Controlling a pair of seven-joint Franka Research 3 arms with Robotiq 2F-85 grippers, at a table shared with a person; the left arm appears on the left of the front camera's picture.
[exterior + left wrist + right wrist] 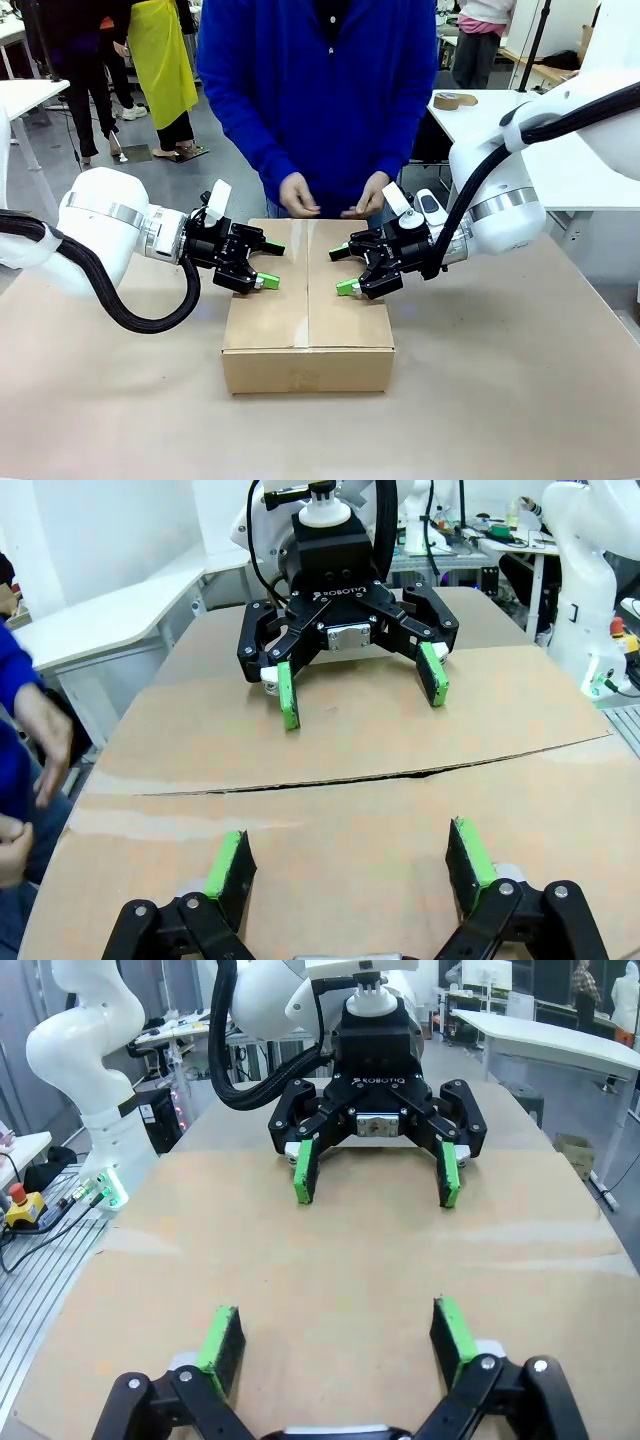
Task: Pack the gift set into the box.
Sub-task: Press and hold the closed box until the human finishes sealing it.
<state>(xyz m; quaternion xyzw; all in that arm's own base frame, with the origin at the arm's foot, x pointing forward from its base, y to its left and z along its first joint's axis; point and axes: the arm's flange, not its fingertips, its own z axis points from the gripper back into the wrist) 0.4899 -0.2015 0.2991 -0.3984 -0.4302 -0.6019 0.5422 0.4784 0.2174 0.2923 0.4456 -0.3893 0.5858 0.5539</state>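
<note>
The box sits closed at the table's middle, its brown flaps folded flat with a seam between them. My left gripper hovers open just over the left flap, its green pads apart with nothing between them. Facing it over the right flap, my right gripper is open too, pads spread and holding nothing. In each wrist view the other gripper faces the camera across the box top. The gift set is hidden. A person's hands hover at the box's far edge.
The person in a blue top stands right behind the box. The brown tabletop spreads around the box. A roll of tape lies on a white table at the back right.
</note>
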